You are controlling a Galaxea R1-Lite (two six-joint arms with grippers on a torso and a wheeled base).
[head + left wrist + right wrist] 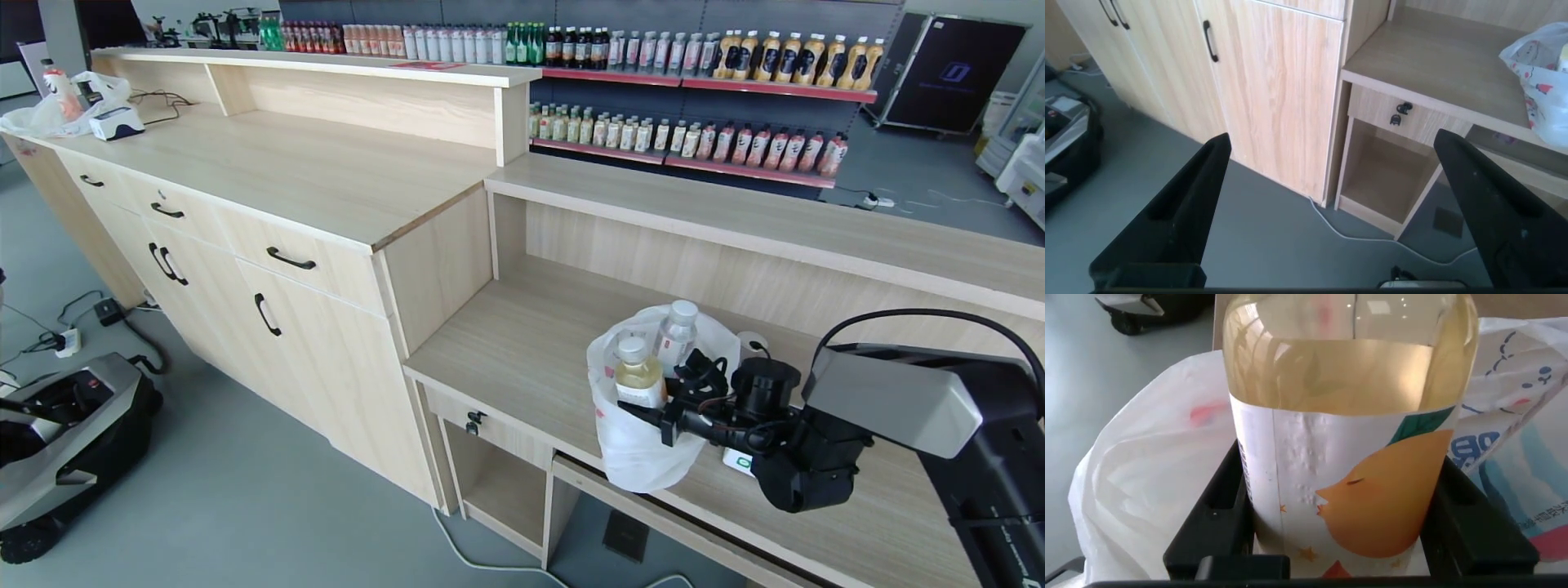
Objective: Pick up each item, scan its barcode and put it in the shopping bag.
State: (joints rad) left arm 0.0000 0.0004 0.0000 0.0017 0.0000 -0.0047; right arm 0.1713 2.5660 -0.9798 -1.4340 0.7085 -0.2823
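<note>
A white plastic shopping bag (pixel 633 449) stands on the low wooden counter (pixel 522 343). My right gripper (pixel 657 408) is at the bag's mouth, shut on a bottle of yellow drink (pixel 638 377) held upright. In the right wrist view the black fingers (pixel 1221 514) press both sides of the yellow bottle (pixel 1347 457), over the bag (pixel 1135 474). A clear bottle with a white cap (pixel 676 331) stands in the bag behind it. My left gripper (pixel 1331 140) hangs open over the grey floor, left of the counter, with the bag (pixel 1543 73) far off.
A small white device with a green mark (pixel 739 461) lies on the counter beside the bag, under my right arm. A taller counter (pixel 326 180) with drawers rises to the left. Drink shelves (pixel 694 82) line the back wall. Cables lie on the floor.
</note>
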